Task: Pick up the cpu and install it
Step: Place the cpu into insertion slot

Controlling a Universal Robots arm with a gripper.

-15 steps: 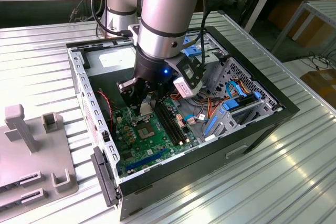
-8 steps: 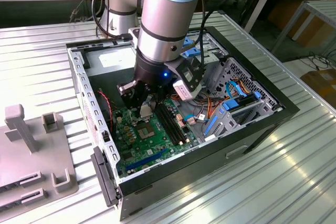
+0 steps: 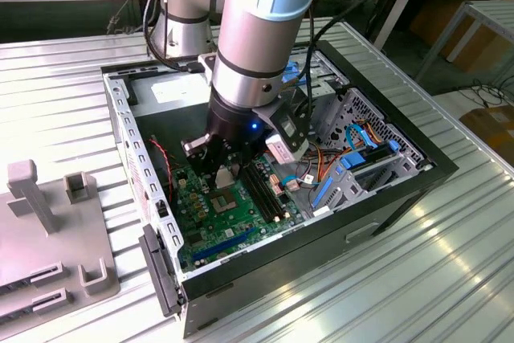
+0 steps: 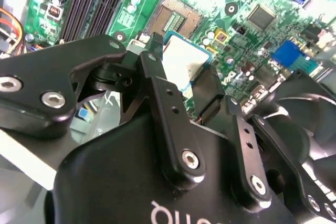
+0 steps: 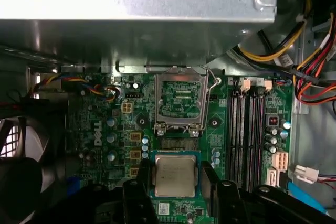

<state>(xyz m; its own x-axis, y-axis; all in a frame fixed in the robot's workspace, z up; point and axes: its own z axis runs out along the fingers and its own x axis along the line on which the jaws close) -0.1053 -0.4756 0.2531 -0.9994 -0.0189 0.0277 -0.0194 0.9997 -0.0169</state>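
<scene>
Your gripper (image 4: 182, 65) is closed on the cpu (image 5: 175, 177), one finger on each of two opposite edges. I judge this grip is chosen so that the chip is level and its underside is free. The cpu hangs just above the motherboard (image 5: 105, 129) and partly covers the open socket (image 5: 178, 143). The metal frame (image 5: 178, 97) beside it is folded back (probably to leave the way clear). The chip is a thin square tile with a plain silvery-grey top and a narrow green border.
</scene>
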